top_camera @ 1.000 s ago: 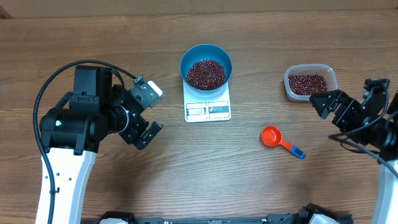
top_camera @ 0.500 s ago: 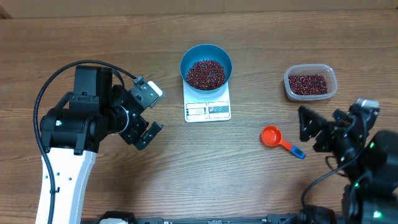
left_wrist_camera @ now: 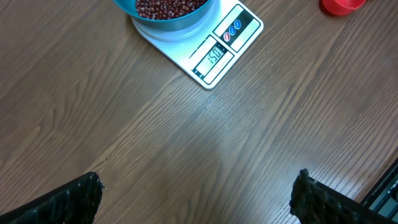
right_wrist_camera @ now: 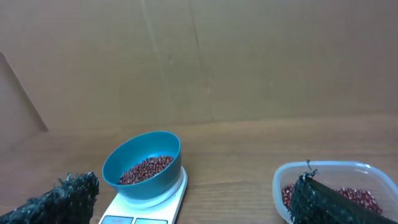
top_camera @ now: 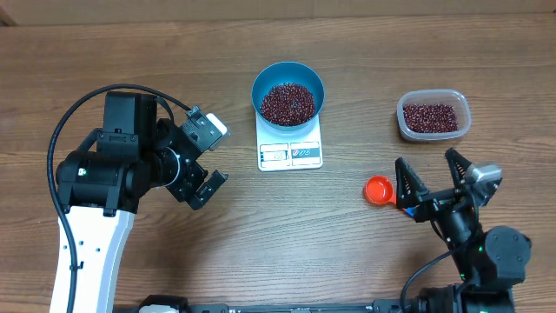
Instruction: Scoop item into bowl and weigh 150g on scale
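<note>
Your right arm has swung away from the table's right edge beside the tub and now sits at the near right, while your left arm has not shifted at all. The right gripper (top_camera: 424, 158) hangs with its jaws spread wide and nothing between them. It is just beside the red measuring cup (top_camera: 377, 189), and its body covers the cup's handle. In the right wrist view, both dark fingertips (right_wrist_camera: 68, 194) sit low at the frame's corners, well apart.

The left gripper (top_camera: 221, 153) is also released and empty. It hovers over bare wooden table (top_camera: 130, 52), well to the left of the scale (top_camera: 290, 152).

The blue bowl (top_camera: 260, 80) stands upright on the far half of the scale, and a heap of dark red beans (top_camera: 288, 103) covers its bottom. From the left wrist, the scale's display (left_wrist_camera: 214, 56) appears to read 150.

More beans lie in the clear tub (top_camera: 466, 103) at the far right, well apart from the bowl. The cup lies on the table between the scale and the tub, nearer to you.
</note>
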Controlling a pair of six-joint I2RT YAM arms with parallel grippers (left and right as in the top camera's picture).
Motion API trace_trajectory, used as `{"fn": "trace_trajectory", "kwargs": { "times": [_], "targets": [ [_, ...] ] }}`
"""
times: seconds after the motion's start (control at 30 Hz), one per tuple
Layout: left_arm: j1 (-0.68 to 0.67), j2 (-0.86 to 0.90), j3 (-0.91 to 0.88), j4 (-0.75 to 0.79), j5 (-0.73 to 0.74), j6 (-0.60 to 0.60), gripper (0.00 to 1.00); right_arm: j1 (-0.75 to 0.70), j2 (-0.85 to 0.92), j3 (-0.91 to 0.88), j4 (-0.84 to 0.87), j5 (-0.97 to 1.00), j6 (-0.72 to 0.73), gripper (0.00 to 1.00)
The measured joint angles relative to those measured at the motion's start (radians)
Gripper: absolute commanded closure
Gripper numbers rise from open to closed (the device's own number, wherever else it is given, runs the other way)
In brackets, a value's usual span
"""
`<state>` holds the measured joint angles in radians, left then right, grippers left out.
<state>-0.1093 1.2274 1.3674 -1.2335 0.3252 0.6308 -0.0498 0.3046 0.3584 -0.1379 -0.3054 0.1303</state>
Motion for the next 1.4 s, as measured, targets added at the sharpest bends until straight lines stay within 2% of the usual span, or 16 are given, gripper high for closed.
{"fn": "trace_trajectory", "kwargs": {
  "times": [0.87, 1.4],
  "targets": [
    [0.000, 0.000, 0.000, 0.000, 0.000, 0.000, 0.00, 0.037, -0.285, -0.305, 0.086, 0.069, 0.000, 0.00],
    [0.000, 0.000, 0.000, 0.000, 0.000, 0.000, 0.00, 0.038, -0.290, -0.340, 0.068, 0.104, 0.000, 0.00]
  ]
}}
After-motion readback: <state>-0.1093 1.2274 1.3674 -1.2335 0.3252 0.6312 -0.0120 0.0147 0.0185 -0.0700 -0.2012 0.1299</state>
